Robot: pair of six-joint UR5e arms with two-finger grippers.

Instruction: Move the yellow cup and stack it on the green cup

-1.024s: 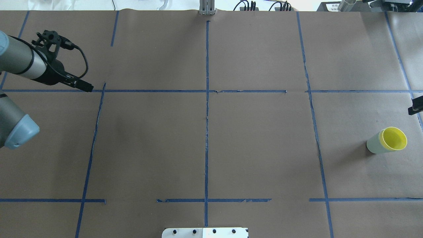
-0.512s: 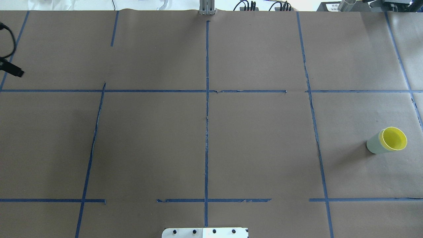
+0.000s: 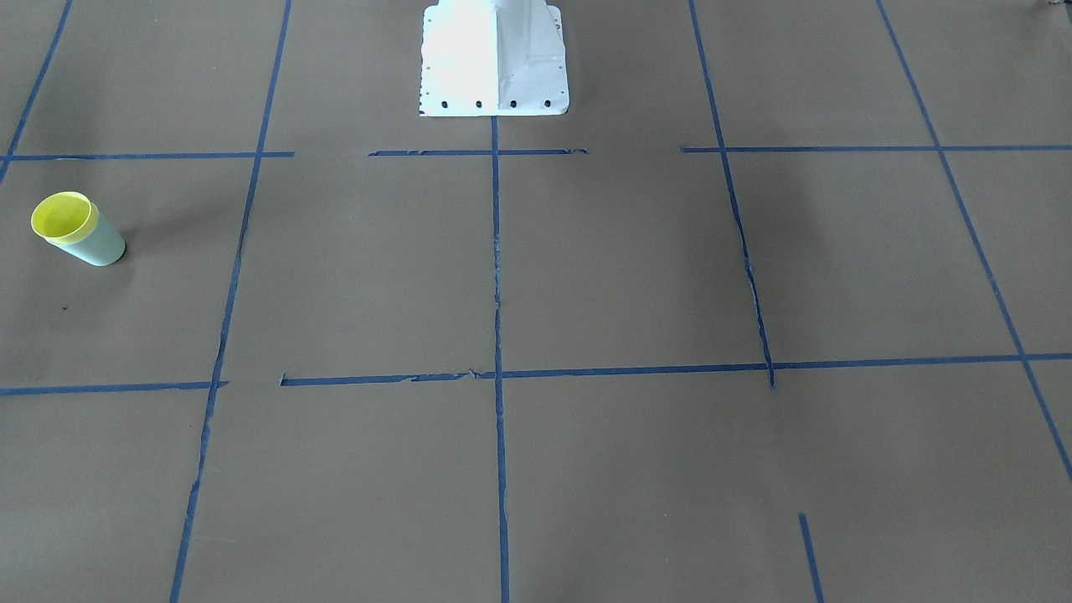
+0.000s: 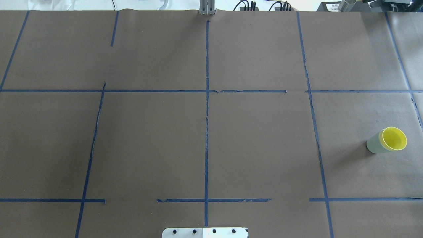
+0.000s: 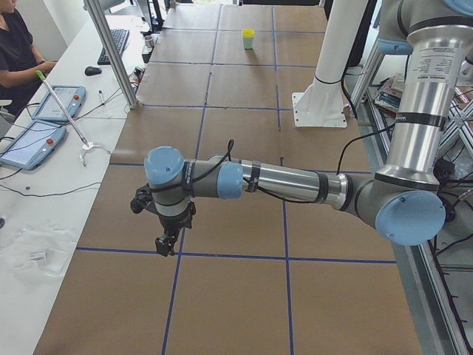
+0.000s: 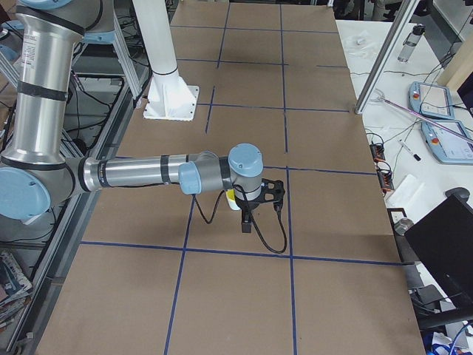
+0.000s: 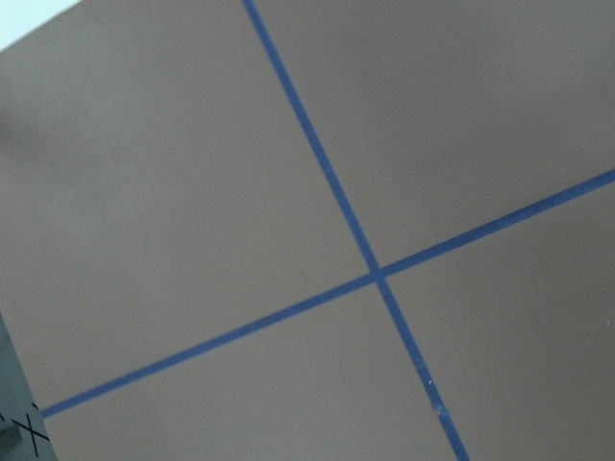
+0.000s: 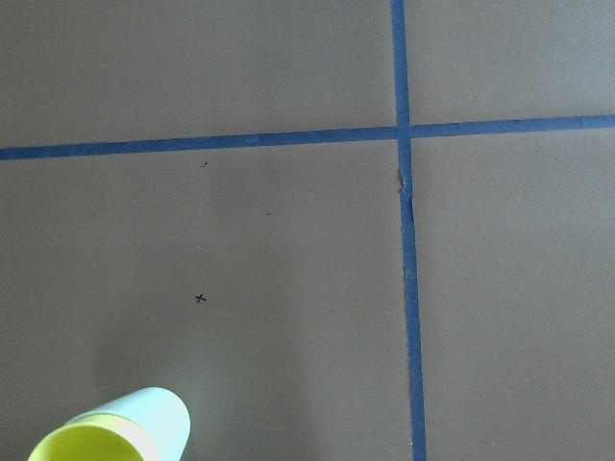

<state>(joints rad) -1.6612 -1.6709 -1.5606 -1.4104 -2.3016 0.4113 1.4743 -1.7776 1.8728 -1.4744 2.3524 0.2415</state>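
Note:
The yellow cup [image 4: 394,138] sits nested inside the green cup [image 4: 373,144], upright at the table's right end. Only its rim and inside show. The stack also shows in the front-facing view [image 3: 60,215] and at the bottom left of the right wrist view [image 8: 82,447]. My right gripper [image 6: 246,222] hangs just beyond the stack and shows only in the exterior right view. My left gripper [image 5: 168,240] hangs over the table's left end and shows only in the exterior left view. I cannot tell whether either is open or shut.
Blue tape lines [image 4: 207,109] divide the brown paper-covered table. The white robot base [image 3: 494,59] stands at the middle of the near edge. An operator [image 5: 18,52], tablets [image 5: 33,144] and an aluminium post [image 5: 111,52] stand along the far side.
My left arm has swung out of the overhead view past its left edge. The tip of my right gripper has left that view's right edge. The cups have not moved.

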